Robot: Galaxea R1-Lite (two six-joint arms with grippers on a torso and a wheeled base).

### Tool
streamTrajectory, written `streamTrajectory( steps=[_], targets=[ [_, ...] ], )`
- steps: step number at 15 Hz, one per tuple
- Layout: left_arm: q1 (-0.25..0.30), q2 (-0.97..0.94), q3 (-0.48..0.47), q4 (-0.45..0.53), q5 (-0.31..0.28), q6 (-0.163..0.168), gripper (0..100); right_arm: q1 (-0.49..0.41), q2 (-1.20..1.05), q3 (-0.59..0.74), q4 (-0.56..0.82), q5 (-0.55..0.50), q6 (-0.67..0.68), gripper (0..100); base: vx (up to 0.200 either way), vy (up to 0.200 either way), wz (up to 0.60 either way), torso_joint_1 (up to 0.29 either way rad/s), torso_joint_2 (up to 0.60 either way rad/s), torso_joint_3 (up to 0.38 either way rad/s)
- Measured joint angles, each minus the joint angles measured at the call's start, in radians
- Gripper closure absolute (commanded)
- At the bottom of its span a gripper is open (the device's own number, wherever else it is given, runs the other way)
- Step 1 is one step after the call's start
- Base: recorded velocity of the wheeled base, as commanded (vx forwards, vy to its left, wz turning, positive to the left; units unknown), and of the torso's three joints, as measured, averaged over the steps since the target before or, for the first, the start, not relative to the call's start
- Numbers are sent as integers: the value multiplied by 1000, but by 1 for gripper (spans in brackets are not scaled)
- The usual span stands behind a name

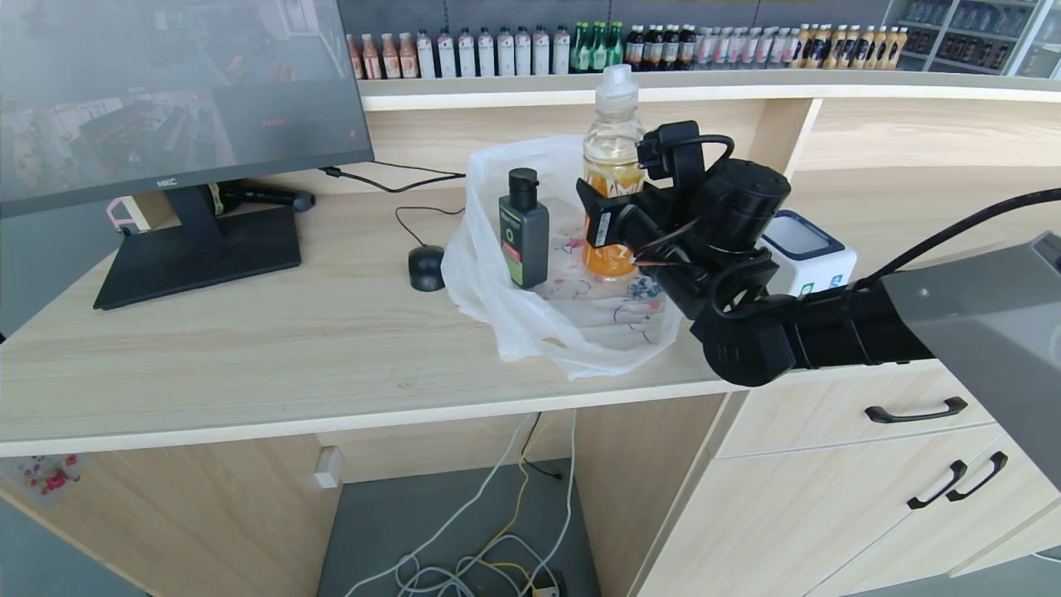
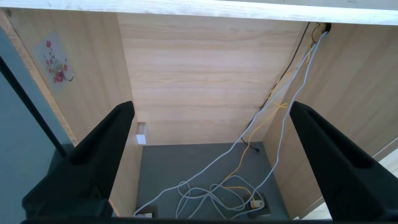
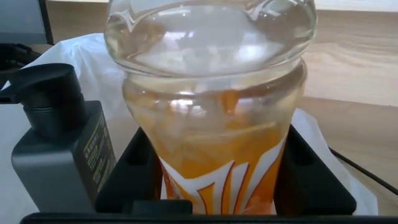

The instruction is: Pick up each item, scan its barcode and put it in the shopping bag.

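A clear bottle of orange drink (image 1: 612, 149) with a white cap stands upright in the open white shopping bag (image 1: 497, 286) on the counter. My right gripper (image 1: 607, 228) is shut on the bottle's lower half. In the right wrist view the bottle (image 3: 211, 124) sits between the two black fingers (image 3: 127, 171). A dark grey bottle with a black cap (image 1: 524, 236) stands in the bag beside it, to the left, also seen close by in the right wrist view (image 3: 62, 149). My left gripper (image 2: 211, 162) hangs open below the counter, holding nothing.
A monitor (image 1: 166, 83) stands at the counter's left, with a black handheld scanner (image 1: 265, 196) behind its base. A mouse (image 1: 426, 267) lies left of the bag. A white and blue box (image 1: 808, 249) sits behind my arm. Loose cables (image 2: 217, 186) lie under the counter.
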Motion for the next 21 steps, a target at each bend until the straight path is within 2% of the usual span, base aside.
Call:
streamTrajectory(
  steps=[1, 2, 21],
  targets=[
    [0, 0, 0, 0, 0, 0, 0, -1, 0, 4, 1, 0, 0, 100, 0, 0, 0, 0, 0, 0],
    [0, 0, 0, 0, 0, 0, 0, -1, -1, 6, 1, 1, 0, 0, 0, 0, 0, 0, 0, 0],
    [0, 0, 0, 0, 0, 0, 0, 13, -40, 40, -4, -10, 38, 0, 0, 0, 0, 0, 0, 0]
  ],
)
